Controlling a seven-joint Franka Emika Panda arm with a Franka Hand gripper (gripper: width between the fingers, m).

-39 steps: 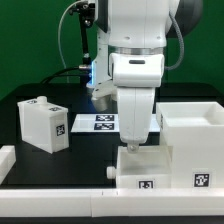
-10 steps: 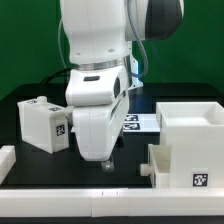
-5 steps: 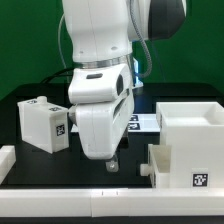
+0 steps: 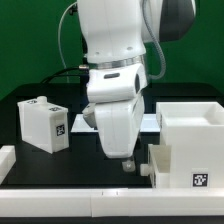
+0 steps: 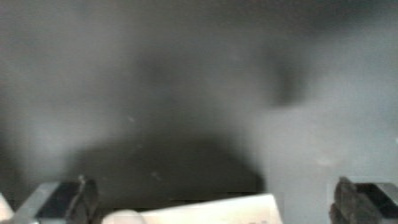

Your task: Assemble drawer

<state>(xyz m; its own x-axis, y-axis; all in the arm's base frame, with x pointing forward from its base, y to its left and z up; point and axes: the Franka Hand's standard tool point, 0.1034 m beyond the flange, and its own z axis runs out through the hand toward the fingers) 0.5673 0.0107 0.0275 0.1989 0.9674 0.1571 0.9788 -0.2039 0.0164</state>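
The large white open-topped shell [image 4: 190, 140] stands at the exterior view's right, with a tag on its front. A knobbed tray [image 4: 160, 166] sits at its left face, its knob [image 4: 143, 170] pointing out. A second small tagged tray [image 4: 42, 124] stands apart at the exterior view's left. My gripper [image 4: 127, 162] hangs low over the black table just left of the knob, touching nothing. In the wrist view my gripper [image 5: 214, 202] is open, its dark fingers [image 5: 64, 200] wide apart. A blurred white part with a rounded knob [image 5: 199, 212] lies between them.
The marker board [image 4: 152, 122] lies behind the arm, mostly hidden. Low white rails run along the table's front edge [image 4: 80, 190] and at the exterior view's left [image 4: 5, 160]. A cable hangs behind the arm.
The arm has swung from the middle of the table toward the exterior view's right, bringing the open gripper close to the knob at the shell. The parts have not moved in the last second.
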